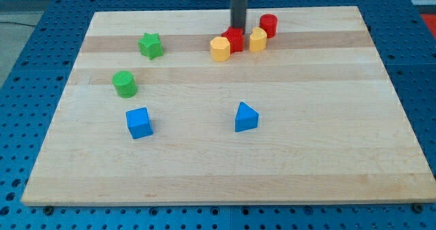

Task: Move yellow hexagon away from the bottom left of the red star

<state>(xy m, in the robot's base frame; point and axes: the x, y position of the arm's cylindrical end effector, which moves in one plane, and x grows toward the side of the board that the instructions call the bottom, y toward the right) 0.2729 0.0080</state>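
The yellow hexagon [219, 49] lies near the view's top centre, touching the lower left of the red star [235, 39]. A second yellow block [257, 39] sits just off the star's right side, and a red cylinder [268, 25] stands just up and right of it. My tip [238, 28] comes down just behind the red star, at its top edge, to the upper right of the yellow hexagon.
A green star [151, 45] lies at the upper left, a green cylinder [125, 84] below it. A blue cube [139, 123] sits at lower left and a blue triangular block [246, 117] at the centre. The wooden board [218, 175] rests on a blue perforated table.
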